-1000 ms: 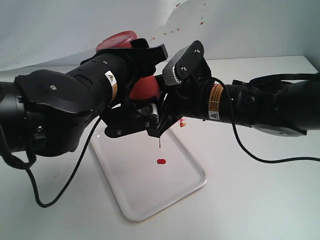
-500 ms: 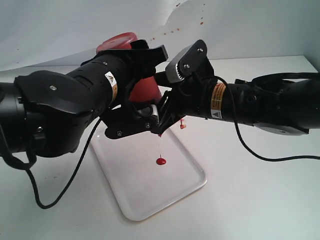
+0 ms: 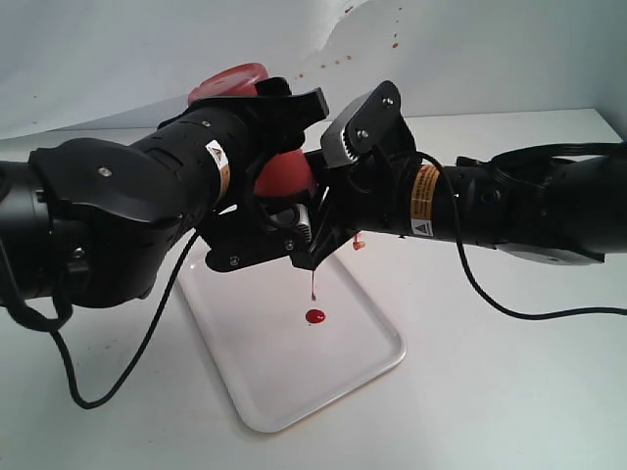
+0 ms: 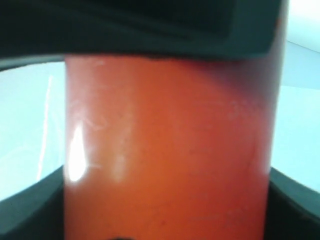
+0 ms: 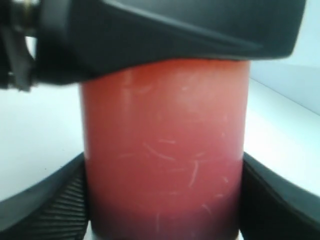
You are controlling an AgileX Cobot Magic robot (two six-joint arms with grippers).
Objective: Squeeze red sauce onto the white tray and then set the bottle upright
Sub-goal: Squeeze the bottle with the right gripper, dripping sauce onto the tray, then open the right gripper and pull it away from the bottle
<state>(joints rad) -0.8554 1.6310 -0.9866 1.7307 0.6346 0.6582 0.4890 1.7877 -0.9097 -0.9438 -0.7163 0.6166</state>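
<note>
While the jaws of my left gripper and right gripper clamp the inverted bottle above the white tray, squeezing is in hand; red sauce pools on the tray beneath. Next, I judge: ease pressure, then right the bottle.

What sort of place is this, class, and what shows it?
Likely a robotics lab bench: two black robot arms hold a sauce bottle above a white tray on a plain white table.
</note>
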